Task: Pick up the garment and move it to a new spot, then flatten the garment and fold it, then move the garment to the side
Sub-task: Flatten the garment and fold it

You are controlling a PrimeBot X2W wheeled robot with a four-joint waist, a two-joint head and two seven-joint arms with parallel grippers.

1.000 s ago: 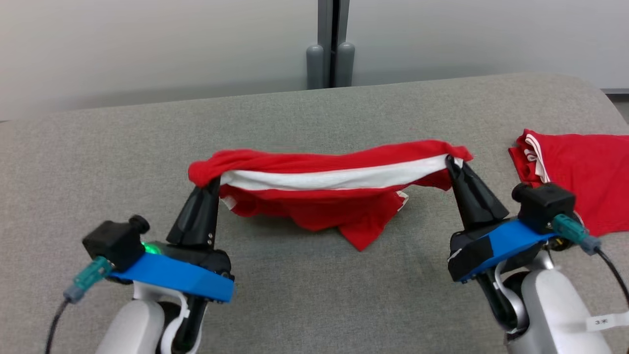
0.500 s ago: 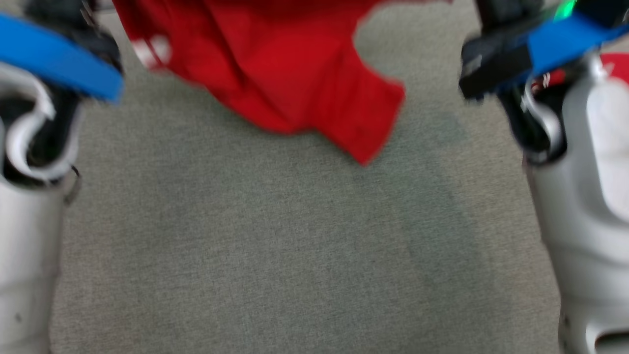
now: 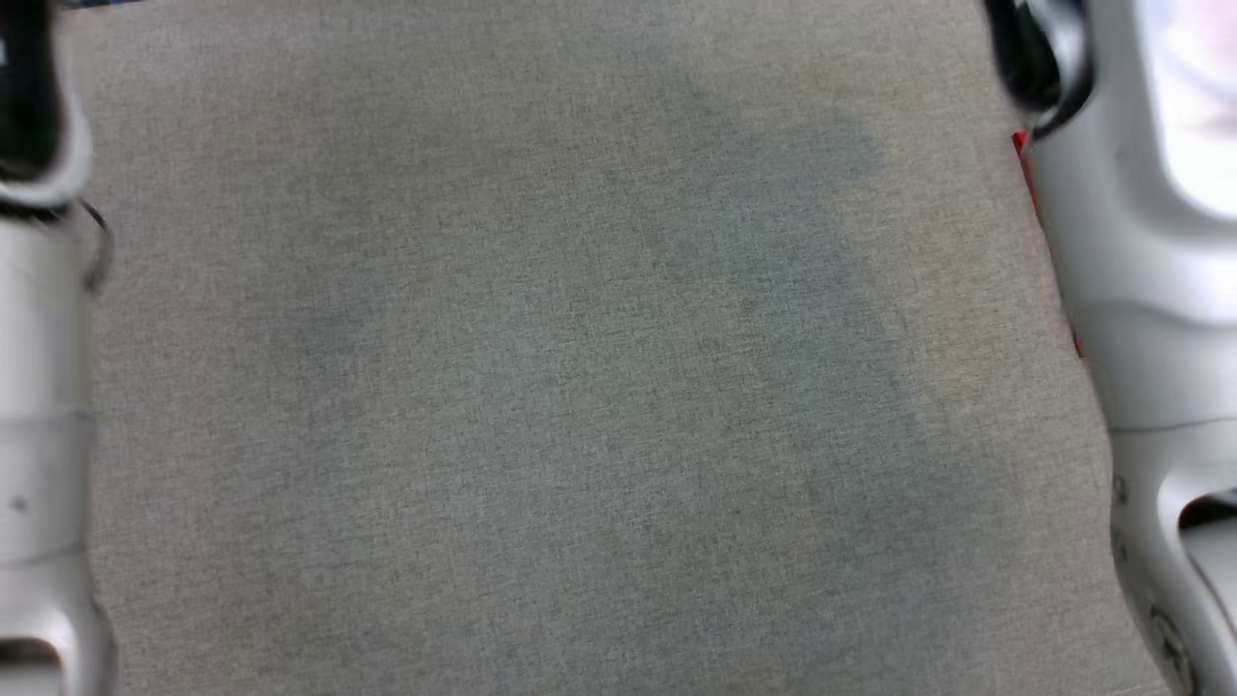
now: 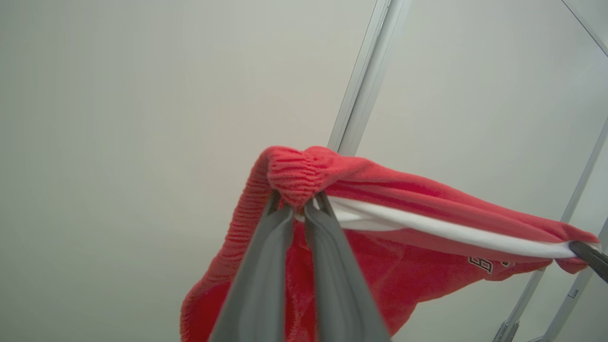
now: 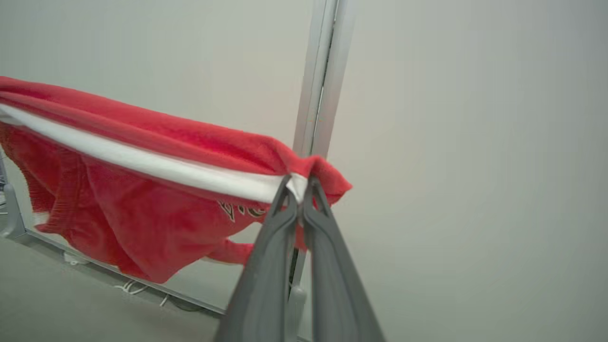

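**Left gripper** (image 4: pixel 298 203): two long grey fingers drawn together and clamped on a bunched corner of the garment (image 4: pixel 380 270).

**Right gripper** (image 5: pixel 298 189): fingers likewise pinched together, gripping the opposite corner where the white stripe (image 5: pixel 142 164) ends.

**The garment:** red knit cloth, soft and fuzzy, ribbed at the edge the left gripper holds. The white stripe runs along the taut top edge between the two grips. The rest hangs below in loose folds, off any support. Dark-outlined lettering (image 5: pixel 235 209) is partly lost in a fold. It is held up in the air before a pale wall panel (image 4: pixel 142 95) and a metal upright (image 5: pixel 323 71).

**Below, head view:** grey woven surface (image 3: pixel 541 387), flat, lying between two pale forearms (image 3: pixel 1150 290). A sliver of red cloth (image 3: pixel 1022 159) shows at the right forearm's edge.
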